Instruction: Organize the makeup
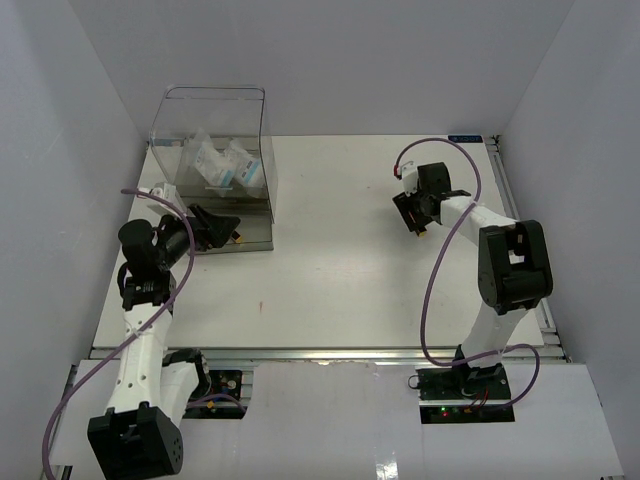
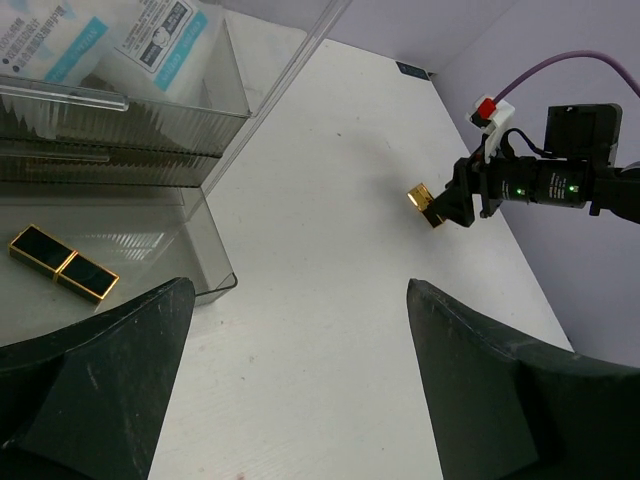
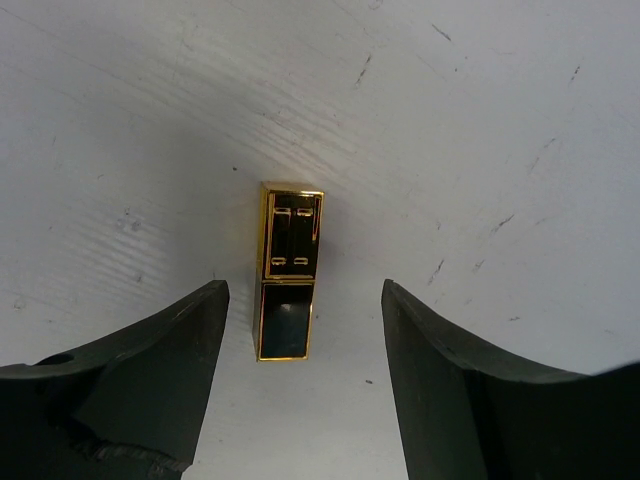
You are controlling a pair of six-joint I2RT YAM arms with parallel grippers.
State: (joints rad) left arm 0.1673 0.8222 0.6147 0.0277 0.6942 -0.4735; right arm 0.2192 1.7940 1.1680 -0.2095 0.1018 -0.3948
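Note:
A gold-and-black tube (image 3: 288,270) lies on the white table between the fingers of my right gripper (image 3: 305,310). The jaws are open, with a gap on each side of the tube. In the left wrist view the same tube (image 2: 422,200) shows just under my right gripper (image 2: 468,195). Another gold-and-black tube (image 2: 62,265) lies in the low front tray of the clear box (image 2: 215,270). Clear packets with white-and-blue labels (image 2: 150,35) stand in the box's back part. My left gripper (image 2: 298,295) hangs open and empty over the tray.
The clear plastic box (image 1: 215,150) stands at the table's back left, and my left gripper (image 1: 218,228) is at its front edge. My right gripper (image 1: 420,225) is at the right of the table. White walls enclose the table on three sides.

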